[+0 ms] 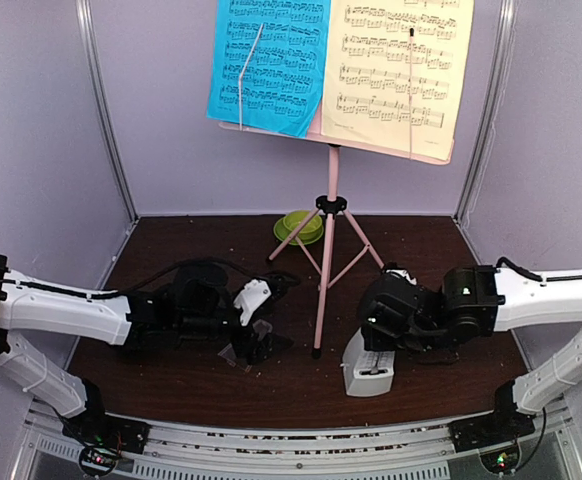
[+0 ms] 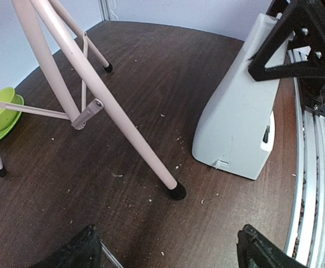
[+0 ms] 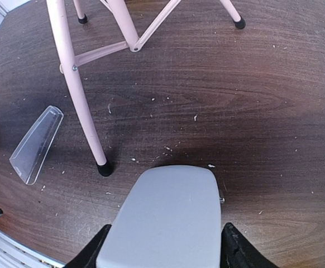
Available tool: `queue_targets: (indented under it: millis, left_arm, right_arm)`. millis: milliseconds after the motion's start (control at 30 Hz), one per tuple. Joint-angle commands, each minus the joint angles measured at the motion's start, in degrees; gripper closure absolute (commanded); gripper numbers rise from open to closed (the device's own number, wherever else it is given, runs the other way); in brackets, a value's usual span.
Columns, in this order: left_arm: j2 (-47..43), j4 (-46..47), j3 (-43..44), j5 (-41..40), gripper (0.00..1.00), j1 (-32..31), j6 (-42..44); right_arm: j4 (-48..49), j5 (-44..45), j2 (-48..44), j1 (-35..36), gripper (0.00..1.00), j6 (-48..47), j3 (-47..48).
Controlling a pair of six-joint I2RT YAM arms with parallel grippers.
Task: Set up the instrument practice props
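Dark wood counter [image 1: 421, 240], lilac walls. Item: white metronome [image 1: 369, 372], which stood near right, beside the pink stand [image 1: 326, 250]. Rigid, smooth plastic (probably slippery, light); best gripped across its flat flanks. There the right tool [image 3: 165, 245] was clamped; the left tool [image 2: 168, 251] gaped, empty.

Mostly plastic and painted metal on a woodgrain top

The table [image 3: 274, 111] is dark woodgrain, matt, dusted with crumbs. The music stand [image 1: 324, 270] looks like smooth pink-painted metal tube with black rubbery feet [image 2: 177, 191]. The metronome [image 3: 168, 218] is smooth matt white plastic; the clear cover [image 3: 36, 144], at about 9 o'clock in the right wrist view, is see-through plastic. The blue sheet [image 1: 266, 60] and pale-yellow sheet [image 1: 401, 60] are printed paper.
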Motion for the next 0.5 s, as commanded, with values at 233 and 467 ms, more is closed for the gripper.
queue_targets:
  millis: [233, 467]
  left_arm:
    - [6.4, 5.2, -0.8, 0.7, 0.2, -8.6, 4.5]
    - [9.4, 8.2, 0.8, -2.4, 0.19, -12.6, 3.3]
  right_arm:
    - [12.9, -3.0, -14.7, -2.1, 0.85, -14.2, -6.1]
    - [21.3, -6.5, -24.4, -2.9, 1.0, -20.7, -13.1]
